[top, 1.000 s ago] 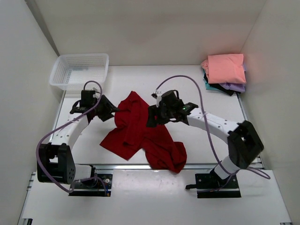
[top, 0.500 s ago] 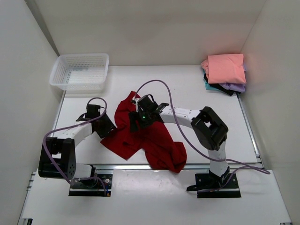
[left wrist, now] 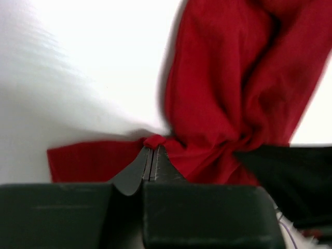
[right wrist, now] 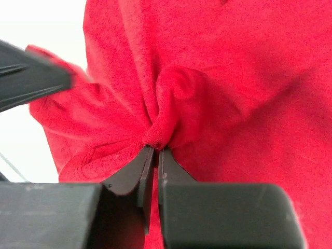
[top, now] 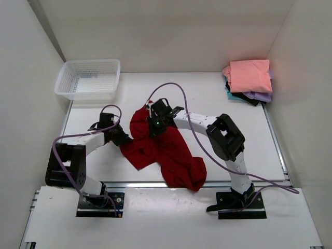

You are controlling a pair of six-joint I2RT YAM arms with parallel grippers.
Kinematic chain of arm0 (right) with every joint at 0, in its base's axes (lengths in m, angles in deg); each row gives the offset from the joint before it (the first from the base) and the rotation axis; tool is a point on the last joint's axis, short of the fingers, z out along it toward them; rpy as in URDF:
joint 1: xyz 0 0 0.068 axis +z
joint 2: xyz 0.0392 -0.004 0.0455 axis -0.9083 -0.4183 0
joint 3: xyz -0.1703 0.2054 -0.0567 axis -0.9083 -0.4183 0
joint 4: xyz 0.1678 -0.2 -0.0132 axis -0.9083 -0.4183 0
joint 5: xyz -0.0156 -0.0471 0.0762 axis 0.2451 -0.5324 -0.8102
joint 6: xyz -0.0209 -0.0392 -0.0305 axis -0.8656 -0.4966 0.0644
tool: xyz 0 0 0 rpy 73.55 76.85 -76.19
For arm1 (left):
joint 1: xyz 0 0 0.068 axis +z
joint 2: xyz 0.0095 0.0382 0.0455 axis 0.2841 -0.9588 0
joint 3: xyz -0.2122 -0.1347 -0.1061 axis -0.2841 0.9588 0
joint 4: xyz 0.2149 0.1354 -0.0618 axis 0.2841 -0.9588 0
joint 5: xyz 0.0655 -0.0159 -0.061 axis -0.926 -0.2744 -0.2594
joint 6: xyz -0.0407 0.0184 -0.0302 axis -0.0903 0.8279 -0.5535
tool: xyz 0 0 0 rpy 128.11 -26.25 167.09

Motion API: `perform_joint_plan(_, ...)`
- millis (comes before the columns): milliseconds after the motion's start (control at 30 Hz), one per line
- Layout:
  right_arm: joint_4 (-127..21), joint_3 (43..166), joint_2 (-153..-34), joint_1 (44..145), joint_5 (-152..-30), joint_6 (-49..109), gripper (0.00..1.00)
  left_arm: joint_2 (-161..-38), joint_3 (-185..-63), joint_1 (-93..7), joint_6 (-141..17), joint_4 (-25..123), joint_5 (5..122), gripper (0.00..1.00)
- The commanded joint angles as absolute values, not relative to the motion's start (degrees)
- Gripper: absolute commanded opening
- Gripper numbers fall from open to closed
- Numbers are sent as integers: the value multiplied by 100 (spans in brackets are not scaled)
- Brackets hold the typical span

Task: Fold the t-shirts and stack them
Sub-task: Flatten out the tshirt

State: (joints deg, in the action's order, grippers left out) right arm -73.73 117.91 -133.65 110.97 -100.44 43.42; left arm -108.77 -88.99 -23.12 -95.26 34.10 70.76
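— Both grippers have clamped down since a second ago, when they stood open. What has the left gripper (left wrist: 152, 153) got?
— Its jaws are pressed together on a small fold at the left edge of the red t-shirt (top: 168, 153), low by the table (top: 207, 98).
— And the right gripper (right wrist: 154, 149)?
— Jaws closed too, nipping a bunched pucker of the same shirt near its upper middle (the cloth gathers right at the tips). It has slid left, and the shirt's left side has drawn inward.
— Where does the shirt lie?
— Crumpled mid-table, its lower corner near the front edge. Whether the pinched parts are lifted off the surface, I can't quite tell from above.
— The rest?
— Folded t-shirts (top: 249, 78) are stacked in the far right corner, salmon on top, with lavender, teal and black showing beneath. The white basket (top: 88, 78) sits far left, well apart.
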Motion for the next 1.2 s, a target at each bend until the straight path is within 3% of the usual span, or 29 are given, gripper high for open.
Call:
perform_joint_plan(0, -7962, 12284, -12473, 10651, -9196, 3752, 1, -10061, -9301, -2380, -9540, 3000, 6884, 0)
perform_joint_plan(133, -8541, 12574, -11611, 10045, -8415, 3250, 0, -9542, -10179, -2371, -9531, 2313, 6568, 0)
perform_joint_plan(333, -8569, 12427, -10671, 9173, -9081, 2871, 1, -9260, -10910, -2292, -9645, 2049, 6514, 0)
perform_joint_plan(567, -8658, 11926, -9302, 9068, -6799, 2598, 0, -8996, -11762, -2397, -9532, 1917, 7276, 0)
perform_joint_plan(833, -7999, 12135, -8008, 7934, -5549, 1722, 0, -8593, -12123, -3328, -9197, 2286, 8588, 0)
perform_joint_plan(1000, -7201, 12372, -7858, 7776, -4906, 1246, 0, -8478, -12404, -3901, -9389, 3058, 9507, 0)
perform_joint_plan(1167, -6443, 13293, -8436, 7757, -4985, 780, 0, -8310, -12299, -3647, -10952, 5210, 10195, 0)
